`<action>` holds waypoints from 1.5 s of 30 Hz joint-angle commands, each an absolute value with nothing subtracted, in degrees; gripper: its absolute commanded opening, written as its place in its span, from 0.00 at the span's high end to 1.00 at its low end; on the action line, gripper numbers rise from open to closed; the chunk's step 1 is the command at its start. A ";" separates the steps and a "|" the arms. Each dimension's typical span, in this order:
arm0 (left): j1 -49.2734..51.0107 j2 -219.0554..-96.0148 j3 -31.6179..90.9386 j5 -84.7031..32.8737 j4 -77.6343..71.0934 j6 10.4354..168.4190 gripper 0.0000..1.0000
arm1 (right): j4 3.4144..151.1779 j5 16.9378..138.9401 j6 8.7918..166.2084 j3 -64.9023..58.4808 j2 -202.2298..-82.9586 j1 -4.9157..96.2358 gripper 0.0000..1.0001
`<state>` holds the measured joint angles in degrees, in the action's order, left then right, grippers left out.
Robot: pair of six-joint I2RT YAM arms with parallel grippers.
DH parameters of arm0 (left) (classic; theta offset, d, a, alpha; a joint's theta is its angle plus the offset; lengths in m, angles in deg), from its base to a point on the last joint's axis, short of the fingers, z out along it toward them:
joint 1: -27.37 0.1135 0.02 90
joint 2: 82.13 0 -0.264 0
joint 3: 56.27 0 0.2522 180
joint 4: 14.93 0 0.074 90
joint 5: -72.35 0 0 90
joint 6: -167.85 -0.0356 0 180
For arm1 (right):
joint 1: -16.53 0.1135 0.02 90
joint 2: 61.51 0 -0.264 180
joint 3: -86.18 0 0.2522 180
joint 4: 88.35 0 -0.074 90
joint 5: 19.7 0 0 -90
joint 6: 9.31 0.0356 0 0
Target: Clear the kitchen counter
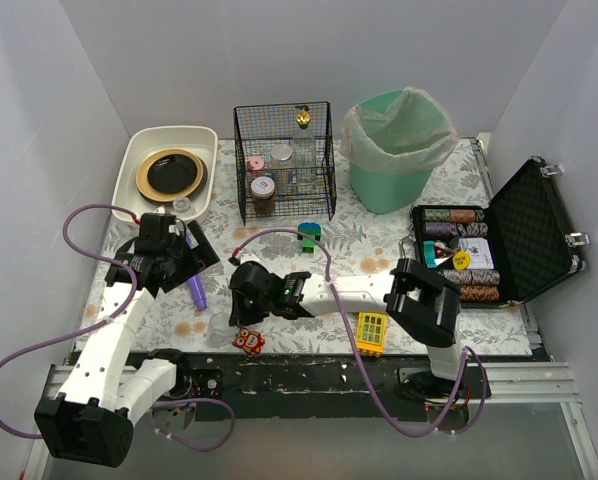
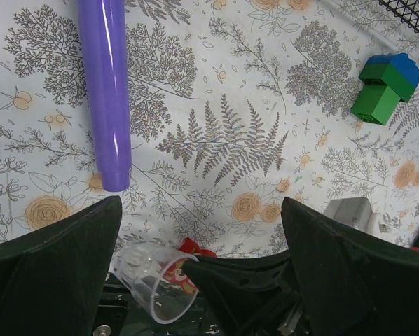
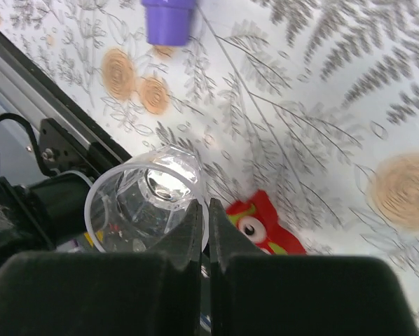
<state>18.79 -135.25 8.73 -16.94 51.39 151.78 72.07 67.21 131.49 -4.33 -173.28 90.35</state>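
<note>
The kitchen counter [image 1: 379,228] is a flower-print cloth top. My right gripper [image 1: 241,306] reaches left across its front; in the right wrist view the gripper [image 3: 204,225] is shut on the rim wall of a clear plastic cup [image 3: 136,210], on the cloth near the black front edge. A red owl toy [image 3: 264,225] lies just beside it. My left gripper [image 2: 201,210] is open and empty above the cloth, near a purple tube [image 2: 108,91]. The cup [image 2: 152,281] and owl [image 2: 190,248] show low in the left wrist view.
A green and blue brick [image 2: 383,87] lies mid-counter. A yellow block [image 1: 372,331] sits by the front edge. A white tub [image 1: 169,170] with a plate, a wire basket [image 1: 284,160], a green bin [image 1: 399,150] and an open chip case [image 1: 499,245] line the back and right.
</note>
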 commanded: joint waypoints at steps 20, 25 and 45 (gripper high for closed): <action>18.75 -126.69 12.06 -55.53 21.69 170.48 0.02 | 119.60 85.94 152.90 34.62 -130.33 68.84 0.99; 18.23 -126.95 13.92 -59.39 18.63 172.50 0.02 | 134.74 88.84 163.12 36.92 -132.87 66.72 0.99; 14.89 -127.74 9.96 -70.56 9.73 175.32 0.07 | 144.52 88.76 169.11 35.77 -135.26 64.26 0.99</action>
